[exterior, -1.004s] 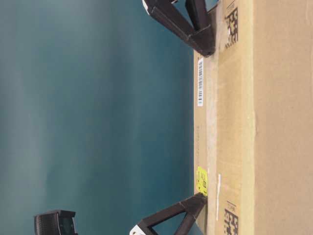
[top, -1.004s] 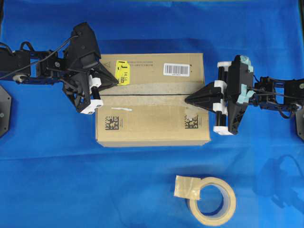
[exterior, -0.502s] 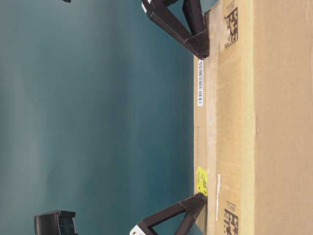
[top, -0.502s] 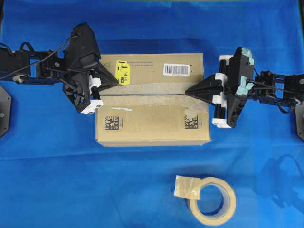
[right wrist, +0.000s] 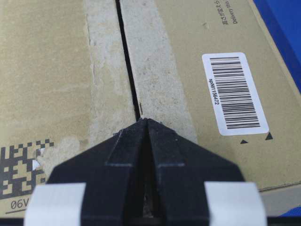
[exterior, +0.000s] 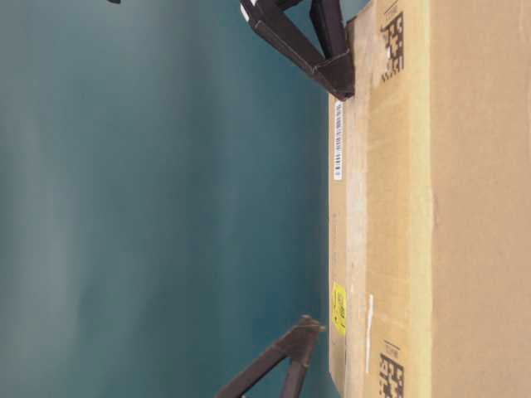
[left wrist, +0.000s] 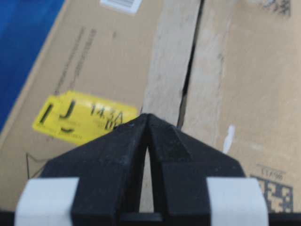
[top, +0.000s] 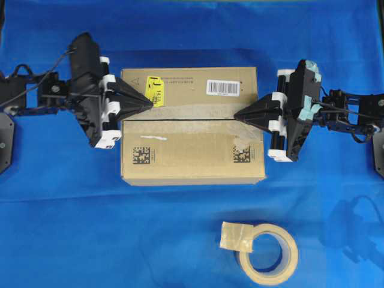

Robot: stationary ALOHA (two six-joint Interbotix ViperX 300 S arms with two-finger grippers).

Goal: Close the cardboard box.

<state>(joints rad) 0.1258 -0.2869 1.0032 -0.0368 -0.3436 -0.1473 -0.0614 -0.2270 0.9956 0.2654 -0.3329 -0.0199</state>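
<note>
Two tools flank the box mid-tabletop, flaps down, seam running between them. Left tool pinched closed, tip over the seam's left end by the yellow sticker. Right tool closed too, tip at the seam's right end.

Showing black arms with trailing black cables, each end effector bearing black wedge fingers, white blocks, the right wearing teal tape.
</note>
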